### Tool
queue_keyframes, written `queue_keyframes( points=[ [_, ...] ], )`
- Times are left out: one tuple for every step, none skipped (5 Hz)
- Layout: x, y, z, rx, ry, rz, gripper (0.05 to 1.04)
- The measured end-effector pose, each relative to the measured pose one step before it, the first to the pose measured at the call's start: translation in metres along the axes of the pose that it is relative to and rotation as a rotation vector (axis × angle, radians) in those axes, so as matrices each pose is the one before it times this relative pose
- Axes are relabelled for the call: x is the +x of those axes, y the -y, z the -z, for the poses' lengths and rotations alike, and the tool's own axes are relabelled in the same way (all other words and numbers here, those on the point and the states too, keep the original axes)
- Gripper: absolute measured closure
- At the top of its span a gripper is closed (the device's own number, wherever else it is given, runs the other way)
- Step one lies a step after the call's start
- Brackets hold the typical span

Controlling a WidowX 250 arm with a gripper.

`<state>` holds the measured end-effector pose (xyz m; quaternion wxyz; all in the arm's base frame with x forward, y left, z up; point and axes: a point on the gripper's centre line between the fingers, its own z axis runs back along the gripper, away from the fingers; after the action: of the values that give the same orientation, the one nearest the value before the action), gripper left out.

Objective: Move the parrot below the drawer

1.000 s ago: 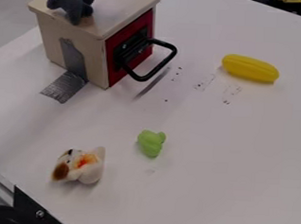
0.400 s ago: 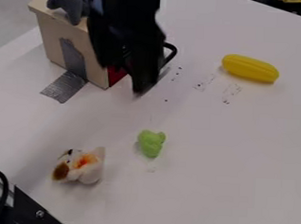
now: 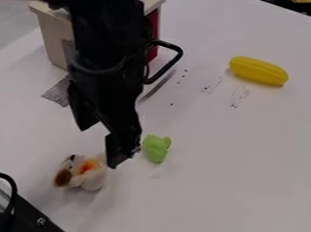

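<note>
B/c arm (image 3: 106, 47) blocks view, drawer box (image 3: 53, 39) pt. hidden.

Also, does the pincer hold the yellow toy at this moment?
No, the yellow toy lies on the white table, well apart from the pincer, which hangs near the green toy.

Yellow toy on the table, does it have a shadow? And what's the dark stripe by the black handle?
Camera view: a faint shadow hugs the lower edge of the yellow toy; the stripe looks like the shadow of the black handle.
</note>
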<state>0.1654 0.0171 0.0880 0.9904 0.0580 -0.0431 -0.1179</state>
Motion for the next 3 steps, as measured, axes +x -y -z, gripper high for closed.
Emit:
queue_keyframes(
  points=[
    [-0.0068, -0.02372, 0.00916, 0.0313, 0.0024, 0.0009, 0.084],
    [-0.00745, -0.00979, 0.01521, -0.0098, -0.0313, -0.0106, 0.084],
    [-0.00343, 0.0056, 0.02523, -0.0514, -0.0468, -0.0177, 0.084]
  ],
)
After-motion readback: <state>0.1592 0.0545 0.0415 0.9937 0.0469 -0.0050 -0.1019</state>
